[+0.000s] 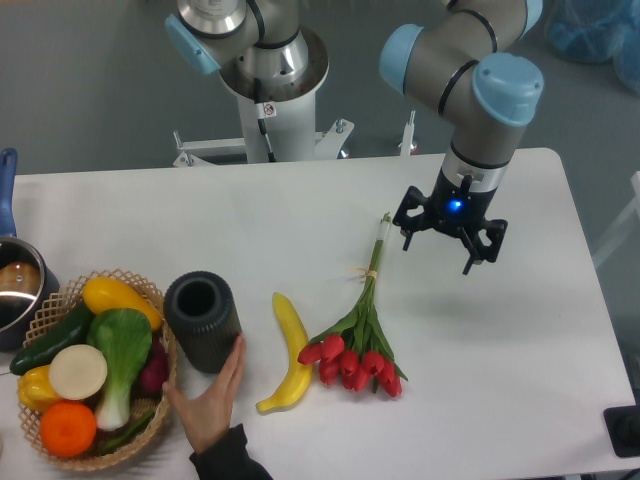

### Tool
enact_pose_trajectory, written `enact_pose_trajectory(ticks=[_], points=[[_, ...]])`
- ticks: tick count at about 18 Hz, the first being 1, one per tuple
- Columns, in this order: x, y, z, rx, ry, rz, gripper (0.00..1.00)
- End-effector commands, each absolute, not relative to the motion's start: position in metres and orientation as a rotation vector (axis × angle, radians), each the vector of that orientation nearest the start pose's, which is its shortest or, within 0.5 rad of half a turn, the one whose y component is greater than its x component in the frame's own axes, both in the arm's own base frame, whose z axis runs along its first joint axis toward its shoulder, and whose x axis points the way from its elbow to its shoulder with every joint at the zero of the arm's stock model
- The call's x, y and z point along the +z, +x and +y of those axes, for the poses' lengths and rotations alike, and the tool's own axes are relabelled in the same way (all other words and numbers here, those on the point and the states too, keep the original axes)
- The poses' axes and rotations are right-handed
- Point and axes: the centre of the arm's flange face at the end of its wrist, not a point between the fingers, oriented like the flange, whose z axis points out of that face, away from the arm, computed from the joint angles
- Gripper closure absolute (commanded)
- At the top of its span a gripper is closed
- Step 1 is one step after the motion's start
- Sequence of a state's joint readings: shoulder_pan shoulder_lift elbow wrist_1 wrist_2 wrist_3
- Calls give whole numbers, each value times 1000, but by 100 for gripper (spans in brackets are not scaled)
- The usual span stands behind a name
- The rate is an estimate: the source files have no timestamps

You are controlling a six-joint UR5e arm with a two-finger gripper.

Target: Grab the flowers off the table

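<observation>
A grey floor (pixel 90 90) lies behind the white bench (pixel 200 215). Blue plastic sheeting (pixel 590 30) is bunched in the far corner. The light is even and soft.

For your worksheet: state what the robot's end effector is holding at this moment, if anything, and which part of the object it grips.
Nothing. The end effector hangs open above the table, beside the stem tips of the flowers, not touching them.

**Materials and surfaces on the table**

The table (pixel 200 215) is showing a smooth, matt white top. The flowers (pixel 358 352) are looking like shiny plastic, and the banana (pixel 288 352) is looking smooth and waxy. The basket (pixel 140 440) is appearing as rough woven wicker. The dark cylinder (pixel 202 322) is looking matt. The gripper (pixel 450 245) is looking like black plastic or metal.
</observation>
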State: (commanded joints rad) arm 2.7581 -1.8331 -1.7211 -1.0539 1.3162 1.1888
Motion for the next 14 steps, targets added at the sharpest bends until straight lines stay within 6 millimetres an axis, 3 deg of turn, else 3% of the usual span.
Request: enact_pose_trajectory(ticks=[7,14], points=[[323,-481,355,-9,-2870,37,0],[279,-483,355,-122,-2895,21,0]])
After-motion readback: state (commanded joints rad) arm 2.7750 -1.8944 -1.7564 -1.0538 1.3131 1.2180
